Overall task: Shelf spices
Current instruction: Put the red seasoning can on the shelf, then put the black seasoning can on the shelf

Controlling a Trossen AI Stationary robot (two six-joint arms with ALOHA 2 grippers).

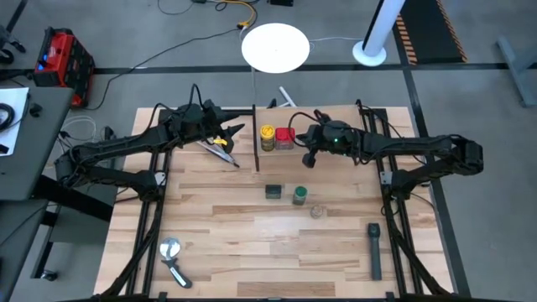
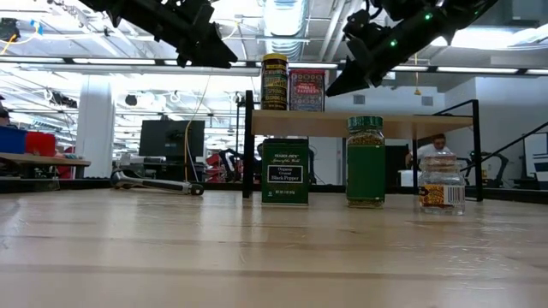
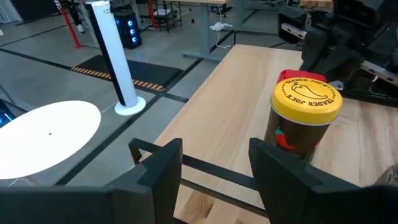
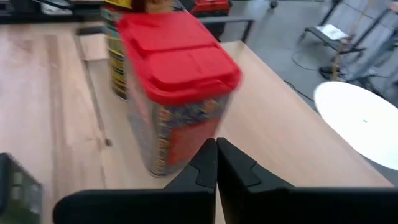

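The shelf stands at the table's far middle. On its top board stand the yellow-lidded round jar and the red square tin, side by side. The dark grey tin, the green-lidded jar and the small clear jar stand upright on the table in front of the shelf. My left gripper hovers open at the shelf's left end, facing the yellow jar, with nothing between its fingers. My right gripper is shut and empty, just right of the red tin.
A metal tool lies on the table left of the shelf, under my left arm. A silver utensil lies at the near left and a long black bar tool at the near right. The shelf's black uprights frame its ends.
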